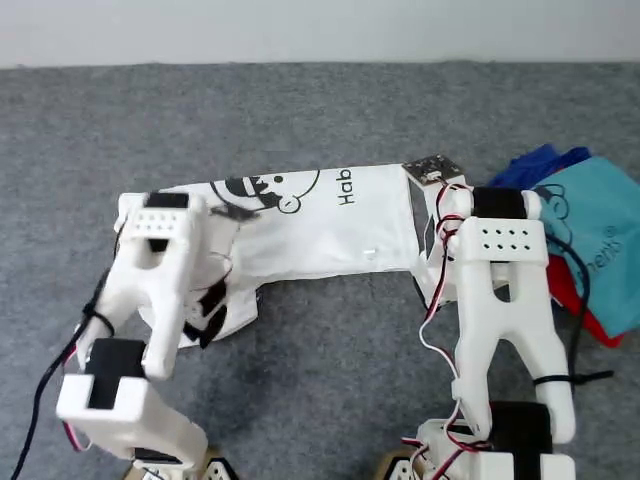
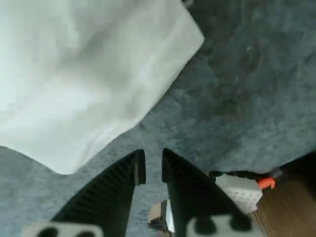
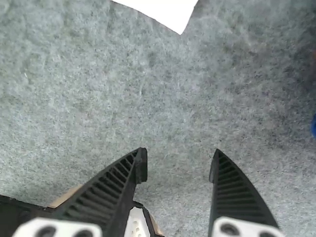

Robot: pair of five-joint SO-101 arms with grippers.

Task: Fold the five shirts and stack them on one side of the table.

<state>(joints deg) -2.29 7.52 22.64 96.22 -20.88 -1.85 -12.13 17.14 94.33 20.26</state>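
My left gripper (image 2: pixel 154 160) hung barely parted and empty, my right gripper (image 3: pixel 178 165) part open. The white printed cloth shirt (image 1: pixel 330 225) lay partly folded, I judged; the crumpled blue, teal and red shirts (image 1: pixel 590 240) remained to do.

left claw (image 2: pixel 151 165) barely parted, right claw (image 3: pixel 178 167) part open, both pointing down.

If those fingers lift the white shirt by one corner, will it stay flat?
Probably not: the white shirt lies limp and creased, so it would likely drape. It looks thin, so likely light. Pushed, it may bunch on the fuzzy grey table cover.
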